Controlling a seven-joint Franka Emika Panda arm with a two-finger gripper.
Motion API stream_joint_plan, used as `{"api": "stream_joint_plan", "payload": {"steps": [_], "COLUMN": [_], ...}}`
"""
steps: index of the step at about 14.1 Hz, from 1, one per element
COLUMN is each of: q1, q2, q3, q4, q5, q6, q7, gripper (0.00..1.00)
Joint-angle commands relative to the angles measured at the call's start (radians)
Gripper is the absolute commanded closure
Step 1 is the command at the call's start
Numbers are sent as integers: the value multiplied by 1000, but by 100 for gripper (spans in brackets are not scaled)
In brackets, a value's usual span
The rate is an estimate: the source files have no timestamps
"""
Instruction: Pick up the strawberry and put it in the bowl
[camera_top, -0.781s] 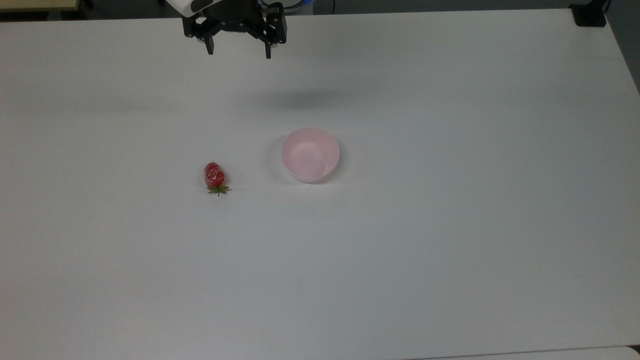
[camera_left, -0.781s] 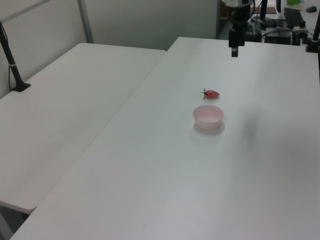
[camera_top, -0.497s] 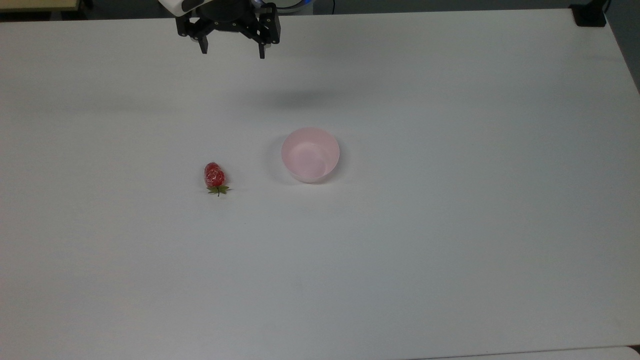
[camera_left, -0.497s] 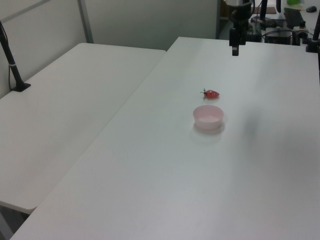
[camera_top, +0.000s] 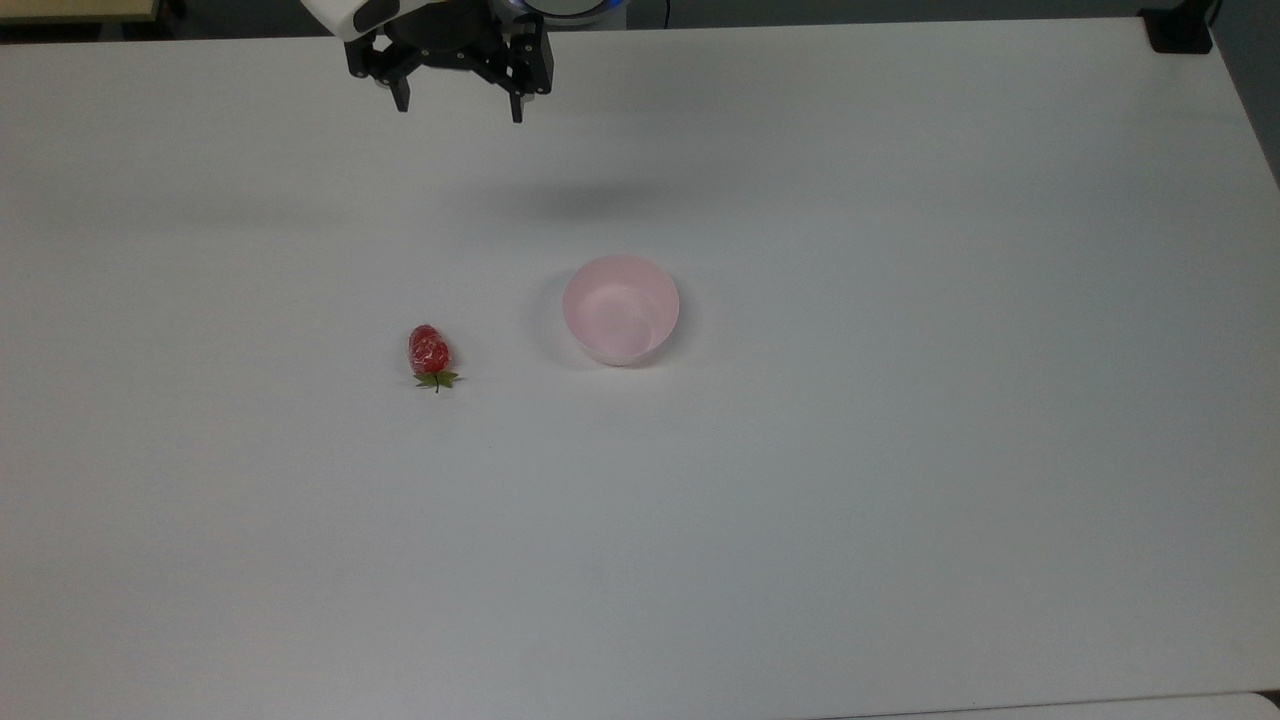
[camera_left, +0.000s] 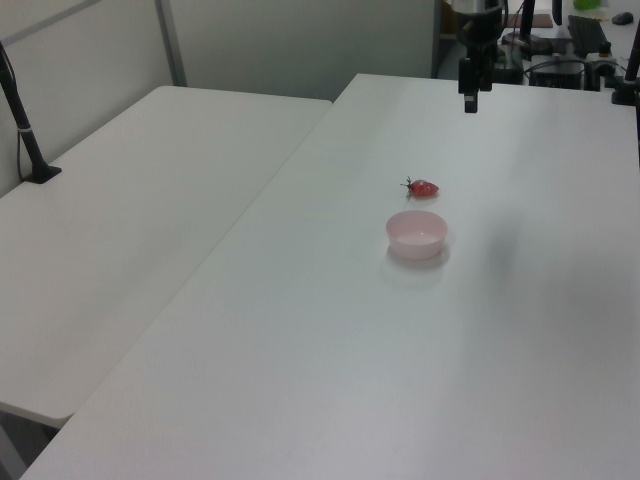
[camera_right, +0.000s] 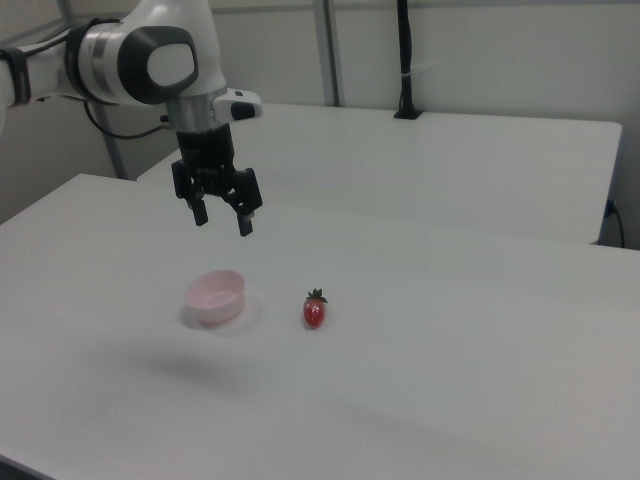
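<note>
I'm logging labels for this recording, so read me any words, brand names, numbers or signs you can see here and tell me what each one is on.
There is no readable text.
The strawberry: no label or writing.
The bowl: plain pink walls, no print.
The gripper and the arm above it: no legible brand or number.
The table: bare white, no marks or signs.
</note>
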Motion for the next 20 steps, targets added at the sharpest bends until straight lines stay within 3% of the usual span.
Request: {"api": "stream_joint_plan", "payload": {"steps": [1,5,9,11,18,20], "q1": [-26,-59,-90,-90,-36,-18], "q2": [97,206,330,377,498,510], "q3": [3,-3,-45,-53,-50,-50], "q4": [85,96,91,90,76,74], "q5": [-7,-10,-8,-8,-8,-11], "q6": [12,140,306,347,496,509], "q7": [2,-25,-353,-449,-391,-375], "gripper": [0,0,0,0,0,7]}}
